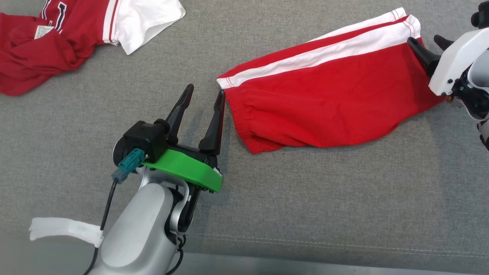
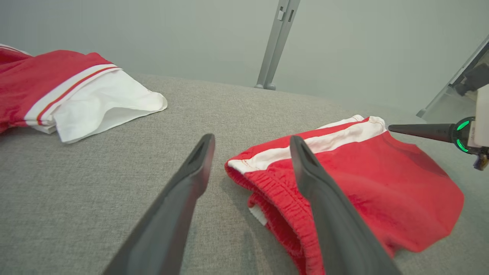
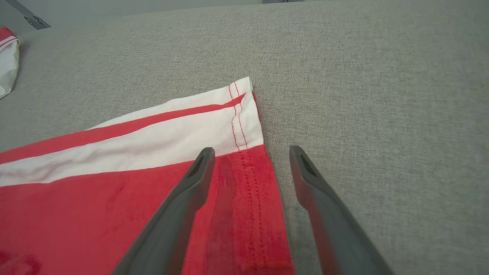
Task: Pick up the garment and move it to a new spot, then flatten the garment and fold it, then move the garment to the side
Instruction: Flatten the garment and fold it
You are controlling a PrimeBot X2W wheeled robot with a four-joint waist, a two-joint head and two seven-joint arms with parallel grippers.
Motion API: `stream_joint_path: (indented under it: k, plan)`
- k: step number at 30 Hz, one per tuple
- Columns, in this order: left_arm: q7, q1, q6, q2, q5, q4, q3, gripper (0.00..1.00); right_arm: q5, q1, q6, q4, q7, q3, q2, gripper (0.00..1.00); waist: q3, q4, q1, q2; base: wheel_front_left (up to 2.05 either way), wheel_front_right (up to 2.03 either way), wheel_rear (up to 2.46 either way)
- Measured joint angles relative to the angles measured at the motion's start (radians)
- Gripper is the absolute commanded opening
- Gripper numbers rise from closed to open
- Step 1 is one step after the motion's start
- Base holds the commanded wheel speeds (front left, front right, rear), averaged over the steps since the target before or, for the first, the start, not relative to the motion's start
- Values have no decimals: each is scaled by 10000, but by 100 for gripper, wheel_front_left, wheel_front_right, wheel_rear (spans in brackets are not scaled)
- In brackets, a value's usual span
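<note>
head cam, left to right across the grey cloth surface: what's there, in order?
Crumpled red-and-white jersey top → left gripper, open, beside the waistband → flat red fabric shorts with white side stripe → right gripper, open, at the shorts' right hem.

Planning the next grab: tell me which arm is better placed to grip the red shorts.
Probably right. The right gripper, open, straddles the hem edge of the red shorts, one finger over cloth. The left gripper, also open, stands just beside the waistband.
</note>
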Motion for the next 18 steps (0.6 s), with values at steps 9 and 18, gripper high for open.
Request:
stream_joint_path:
  k: [9,18]
  plan:
    - [0,259,63,2,77,-593,4,100,627,94,0,81,744,311,-205,100,-15,40,0,0,0,0,0]
    - [0,453,119,2,167,-924,81,100,1152,208,0,73,901,460,-194,51,38,112,0,0,0,0,0]
